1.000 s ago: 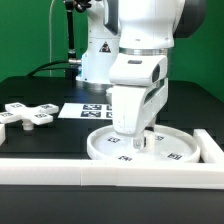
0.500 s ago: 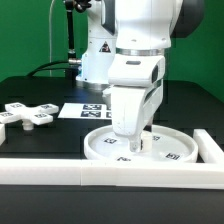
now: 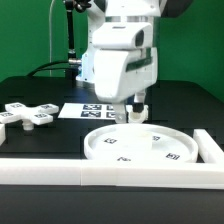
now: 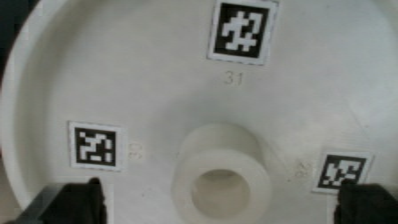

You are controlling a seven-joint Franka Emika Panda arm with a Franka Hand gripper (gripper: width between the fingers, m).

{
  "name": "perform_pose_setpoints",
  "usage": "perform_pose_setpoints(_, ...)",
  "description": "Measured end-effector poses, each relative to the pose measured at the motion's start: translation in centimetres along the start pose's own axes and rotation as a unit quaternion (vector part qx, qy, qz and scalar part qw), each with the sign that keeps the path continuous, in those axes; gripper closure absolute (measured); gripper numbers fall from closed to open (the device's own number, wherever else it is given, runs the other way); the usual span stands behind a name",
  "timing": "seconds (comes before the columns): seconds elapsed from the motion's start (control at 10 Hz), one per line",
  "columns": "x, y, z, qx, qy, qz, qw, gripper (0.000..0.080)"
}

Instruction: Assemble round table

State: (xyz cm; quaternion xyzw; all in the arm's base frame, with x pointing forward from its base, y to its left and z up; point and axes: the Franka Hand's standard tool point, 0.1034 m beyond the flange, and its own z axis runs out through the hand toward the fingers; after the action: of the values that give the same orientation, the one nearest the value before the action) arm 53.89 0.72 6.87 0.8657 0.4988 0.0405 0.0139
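The large rimmed white disc lies flat on the table at the exterior view's right, with markers on its face; it fills the wrist view. The short hollow post stands upright near the disc's middle and shows under the gripper in the exterior view. My gripper hangs just above the post, open, with its dark fingertips wide apart on either side of the post and not touching it. The cross-shaped piece lies at the exterior view's left.
The marker board lies flat behind the disc. A long white border rail runs along the front, and another runs beside the disc on the exterior view's right. The arm's base stands at the back.
The arm has risen from low over the disc's middle and shifted toward the exterior view's left. The gripper now hangs above the post, which stays on the disc.
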Motion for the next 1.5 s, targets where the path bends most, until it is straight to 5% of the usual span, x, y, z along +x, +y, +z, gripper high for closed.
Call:
perform_pose_setpoints(0.3,-2.3,-2.9,0.1,-0.01,0.004,0.038,0.999,0.015)
perform_pose_setpoints(0.9,-2.5,-3.1,0.2,-0.004,0.009,0.187,0.982,0.015)
perform_pose_setpoints(1.1,-3.7,-4.0,0.3,-0.009,0.027,0.338,0.941,0.015)
perform_pose_setpoints(1.4,-4.0,-6.1,1.1,0.015,0.022,0.527,0.849,0.015)
perform_pose_setpoints(1.5,-3.9,-6.2,1.1,0.016,0.022,0.532,0.846,0.015)
